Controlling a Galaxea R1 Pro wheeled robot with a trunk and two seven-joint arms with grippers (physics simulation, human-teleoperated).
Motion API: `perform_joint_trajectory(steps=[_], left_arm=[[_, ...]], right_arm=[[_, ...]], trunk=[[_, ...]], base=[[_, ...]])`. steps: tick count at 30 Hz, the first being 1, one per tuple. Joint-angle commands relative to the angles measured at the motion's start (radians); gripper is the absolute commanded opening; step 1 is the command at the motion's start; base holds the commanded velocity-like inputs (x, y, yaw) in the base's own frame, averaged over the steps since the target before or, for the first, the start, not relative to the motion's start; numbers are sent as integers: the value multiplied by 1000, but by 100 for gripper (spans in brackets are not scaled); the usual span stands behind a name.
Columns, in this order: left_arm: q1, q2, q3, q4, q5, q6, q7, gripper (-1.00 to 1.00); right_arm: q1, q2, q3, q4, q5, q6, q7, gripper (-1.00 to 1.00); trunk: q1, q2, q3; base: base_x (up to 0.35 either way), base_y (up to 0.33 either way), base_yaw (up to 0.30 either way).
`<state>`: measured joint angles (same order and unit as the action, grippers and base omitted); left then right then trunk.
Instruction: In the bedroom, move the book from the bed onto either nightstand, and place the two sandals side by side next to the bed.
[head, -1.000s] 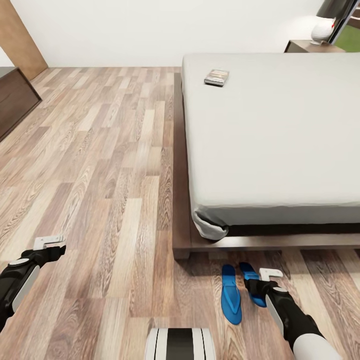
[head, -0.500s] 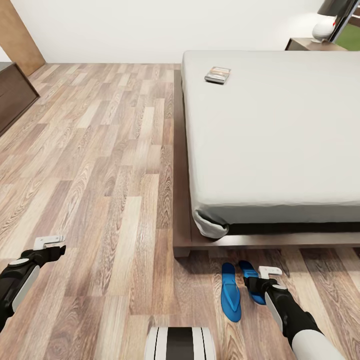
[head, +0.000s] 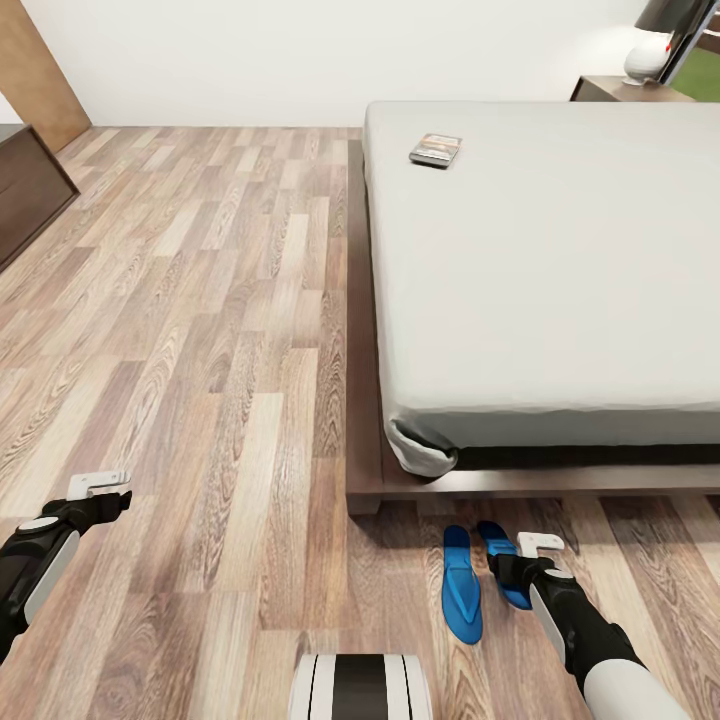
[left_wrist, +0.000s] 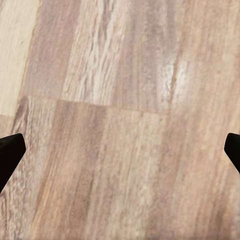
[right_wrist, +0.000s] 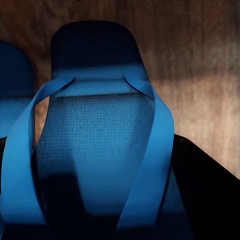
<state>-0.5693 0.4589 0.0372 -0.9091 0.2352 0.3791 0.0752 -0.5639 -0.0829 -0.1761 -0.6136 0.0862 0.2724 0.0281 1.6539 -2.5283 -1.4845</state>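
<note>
The book (head: 435, 150) lies on the off-white mattress of the bed (head: 560, 260), near its far left corner. Two blue sandals lie side by side on the floor by the bed's foot. The left sandal (head: 461, 588) lies free. My right gripper (head: 515, 572) is over the right sandal (head: 497, 545) and shut on it. In the right wrist view that sandal (right_wrist: 95, 135) sits between the dark fingers (right_wrist: 210, 195), which press its sides. My left gripper (head: 100, 500) hangs open over bare planks (left_wrist: 120, 150). A nightstand (head: 625, 92) stands at the bed's far side.
A white lamp (head: 645, 58) stands on the nightstand. A dark wood dresser (head: 30, 190) lines the left wall, with a door frame (head: 35, 70) behind it. Wood-plank floor (head: 220, 330) stretches along the bed's left side. My base (head: 360, 688) shows at the bottom.
The camera tipped slightly a second ago, shifting the whole picture. Since then my right gripper has stayed in place over the right sandal. The sandals and book have not moved.
</note>
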Motion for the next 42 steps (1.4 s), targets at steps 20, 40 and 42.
perform_joint_trajectory(steps=[20,40,42], left_arm=[[-1,9,-1,0,2,5,6,100],[-1,138,160,10,-59,2,2,100],[-1,141,169,10,-59,2,2,100]], right_arm=[[1,3,1,12,-6,4,0,-100],[1,3,1,12,-6,4,0,-100],[1,3,1,12,-6,4,0,-100]], trunk=[[1,0,-1],[1,0,-1],[1,0,-1]], base=[[0,0,0],[0,0,0],[0,0,0]])
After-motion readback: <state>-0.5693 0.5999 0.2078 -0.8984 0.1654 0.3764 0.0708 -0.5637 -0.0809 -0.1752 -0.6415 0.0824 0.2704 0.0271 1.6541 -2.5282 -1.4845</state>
